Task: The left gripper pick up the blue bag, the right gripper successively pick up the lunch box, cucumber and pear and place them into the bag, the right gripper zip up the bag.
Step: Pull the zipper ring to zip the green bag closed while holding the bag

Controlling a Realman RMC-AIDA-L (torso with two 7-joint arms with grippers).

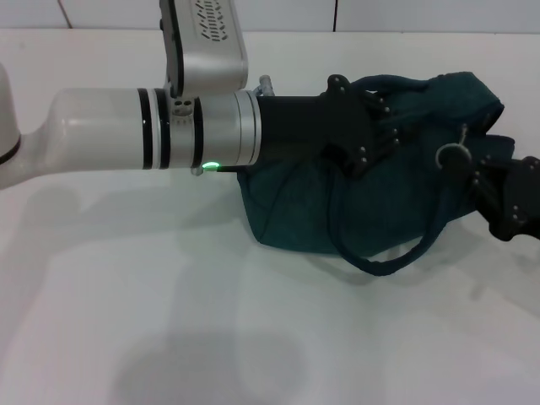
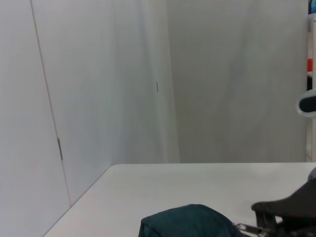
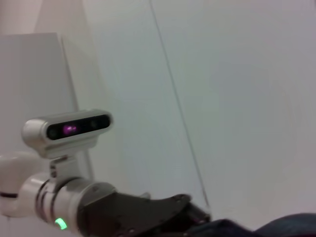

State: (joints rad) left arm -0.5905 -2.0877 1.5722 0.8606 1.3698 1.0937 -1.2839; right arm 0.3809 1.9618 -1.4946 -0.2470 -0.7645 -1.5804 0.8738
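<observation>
The blue bag (image 1: 371, 177) is lying on the white worktop (image 1: 169, 321), a bit right of the middle; no lunch box, cucumber or pear is showing anywhere outside it, so I think they are already inside; the job looks close to its end, with only the zipping left or being done.

The left gripper (image 1: 371, 126) is reaching across from the left and is sitting on the top edge of the bag; its fingers look closed on the cloth there, so it seems to be holding the bag; one loop handle (image 1: 388, 257) is hanging down onto the worktop in front.

The right gripper (image 1: 498, 198) is coming in from the right edge and is touching the bag's right end, near the metal ring pull (image 1: 451, 155); how far open it is I cannot tell.
</observation>
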